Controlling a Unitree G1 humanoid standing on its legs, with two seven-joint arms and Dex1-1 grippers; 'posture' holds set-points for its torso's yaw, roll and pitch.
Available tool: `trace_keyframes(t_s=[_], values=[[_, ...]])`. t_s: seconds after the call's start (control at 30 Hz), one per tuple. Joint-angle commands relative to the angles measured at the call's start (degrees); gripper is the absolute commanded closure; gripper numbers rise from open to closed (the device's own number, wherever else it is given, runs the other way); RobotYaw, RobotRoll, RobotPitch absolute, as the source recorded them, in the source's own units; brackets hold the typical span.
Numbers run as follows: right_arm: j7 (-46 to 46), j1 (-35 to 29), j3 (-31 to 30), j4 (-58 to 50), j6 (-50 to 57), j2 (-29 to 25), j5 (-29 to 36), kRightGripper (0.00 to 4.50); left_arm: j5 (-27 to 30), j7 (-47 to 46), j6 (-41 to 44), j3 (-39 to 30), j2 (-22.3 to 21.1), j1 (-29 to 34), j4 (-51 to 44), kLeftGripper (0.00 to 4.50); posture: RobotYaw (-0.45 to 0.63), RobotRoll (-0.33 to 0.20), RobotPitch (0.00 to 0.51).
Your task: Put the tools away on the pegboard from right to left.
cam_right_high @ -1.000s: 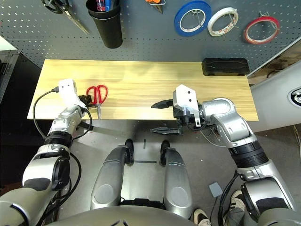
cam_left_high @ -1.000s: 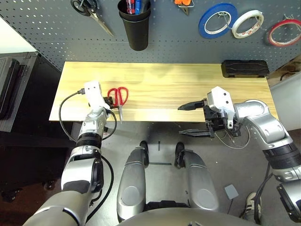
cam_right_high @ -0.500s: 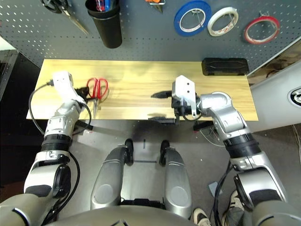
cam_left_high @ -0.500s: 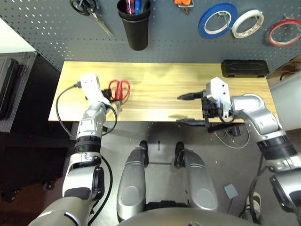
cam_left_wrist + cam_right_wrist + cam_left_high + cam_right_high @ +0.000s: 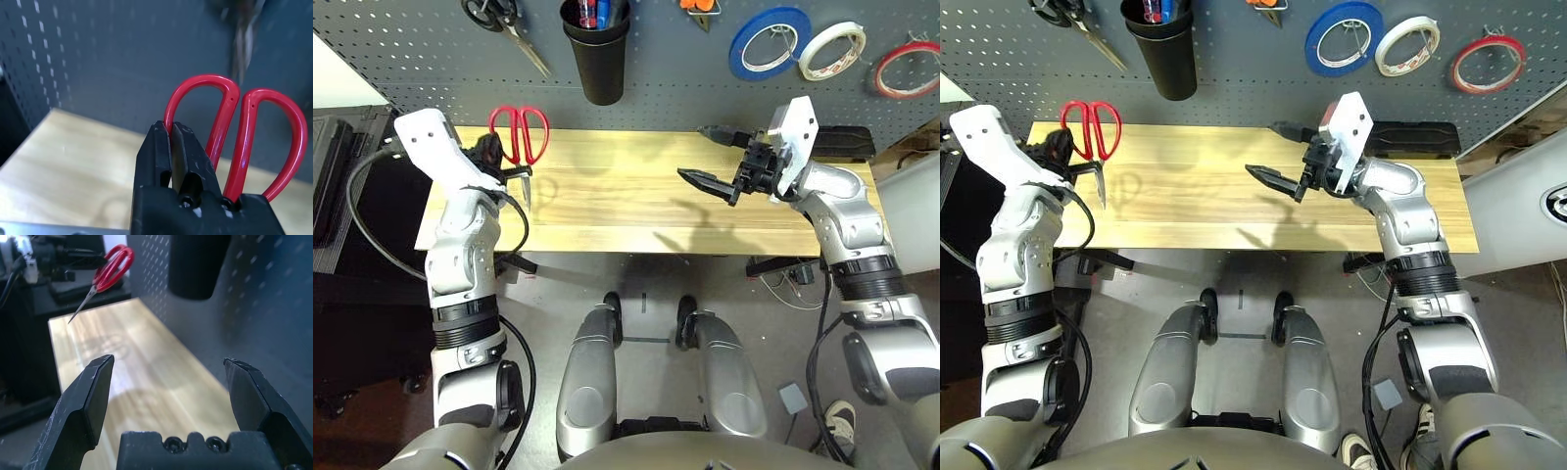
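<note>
My left gripper (image 5: pixel 495 157) is shut on one loop of the red-handled scissors (image 5: pixel 520 135) and holds them in the air above the table's far left corner, blades pointing down. In the left wrist view the fingers (image 5: pixel 161 147) pinch the left red loop of the scissors (image 5: pixel 254 137), facing the pegboard (image 5: pixel 411 49). My right gripper (image 5: pixel 693 153) hangs open and empty over the back right of the table. On the pegboard hang a red tape ring (image 5: pixel 906 69) and orange-handled pliers (image 5: pixel 697 8), and a red handle (image 5: pixel 584 12) stands in the black cup (image 5: pixel 595 54).
Black-handled scissors (image 5: pixel 499 24) hang on the pegboard just above the lifted scissors. Blue tape (image 5: pixel 766 41) and white tape (image 5: pixel 832 49) hang at the right. A black box (image 5: pixel 847 142) lies at the back right of the wooden table (image 5: pixel 607 206).
My left arm has lifted the red-handled scissors off the table, up and back towards the pegboard. The right arm has risen from the front edge to the back right, still open.
</note>
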State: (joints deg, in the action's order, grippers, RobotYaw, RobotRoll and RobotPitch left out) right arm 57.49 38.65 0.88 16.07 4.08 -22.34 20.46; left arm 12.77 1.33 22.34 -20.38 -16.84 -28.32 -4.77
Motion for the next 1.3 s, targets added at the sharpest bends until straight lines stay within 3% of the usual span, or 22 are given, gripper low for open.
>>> trace_keyframes(t_s=[0.03,0.27,0.57,1.03,1.3], values=[[0.97,0.60,0.88,0.16,1.68,-0.53,1.61,0.00,-0.24,-0.50,-5.83,-1.46,-0.81,-1.81,1.38,4.46,-0.03,0.000,0.232],[4.24,2.59,1.52,-0.25,4.04,-1.00,5.30,0.00,-0.05,-2.34,-13.14,-3.01,-0.76,-6.72,5.45,4.46,-0.03,0.000,0.220],[4.20,3.40,1.78,0.02,4.60,-0.85,5.50,0.00,-0.03,-3.95,-17.11,-3.36,-1.65,-10.64,9.60,4.46,-0.03,0.000,0.211],[3.02,3.85,2.60,-1.18,4.28,0.10,6.23,0.00,-0.75,-5.07,-23.79,-2.02,-1.19,-19.71,29.74,4.46,-0.05,0.000,0.212],[0.41,5.19,3.50,-3.07,5.20,1.48,7.65,0.00,-0.63,-5.27,-25.53,-1.34,-1.53,-20.80,34.77,4.46,-0.07,0.000,0.204]])
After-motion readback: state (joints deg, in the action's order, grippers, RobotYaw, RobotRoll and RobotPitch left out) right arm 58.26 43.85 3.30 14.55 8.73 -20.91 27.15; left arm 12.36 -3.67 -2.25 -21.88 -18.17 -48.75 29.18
